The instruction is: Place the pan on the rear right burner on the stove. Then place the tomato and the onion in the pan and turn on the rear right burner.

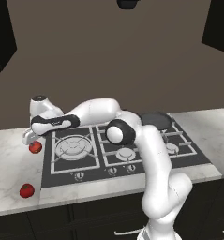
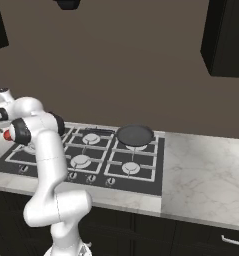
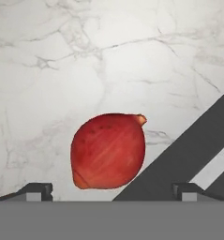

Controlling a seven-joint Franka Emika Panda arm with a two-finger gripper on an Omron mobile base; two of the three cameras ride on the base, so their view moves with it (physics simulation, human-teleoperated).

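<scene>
The arm (image 1: 132, 133) rises from its base in front of the stove (image 1: 85, 171), bends at a dark elbow joint over the stove's middle, and stretches level to the left across the stove, ending past the stove's left edge. There the hand points straight down at the marble counter (image 1: 10, 164).

The gripper (image 3: 111, 190) hangs over the onion (image 3: 108, 151), with its jaws spread wide and nothing between them. In the hand view the two dark fingertips (image 3: 36, 190) stand one on each side of the onion, apart from it, and the onion lies on the bare marble just beside the stove's dark edge. In the left base view the onion (image 1: 35, 147) sits on the counter just left of the stove, right below the hand. The tomato (image 1: 26, 190) lies on the counter too, left of the stove's front corner and nearer the counter's front edge than the onion.

The pan (image 2: 135, 135) sits on the rear right burner of the stove, round and dark, covering the burner cap. In the left base view the pan (image 1: 155, 120) shows at the stove's rear right, partly behind the arm's elbow. The knobs (image 1: 79, 176) run in a row along the stove's front edge.
</scene>
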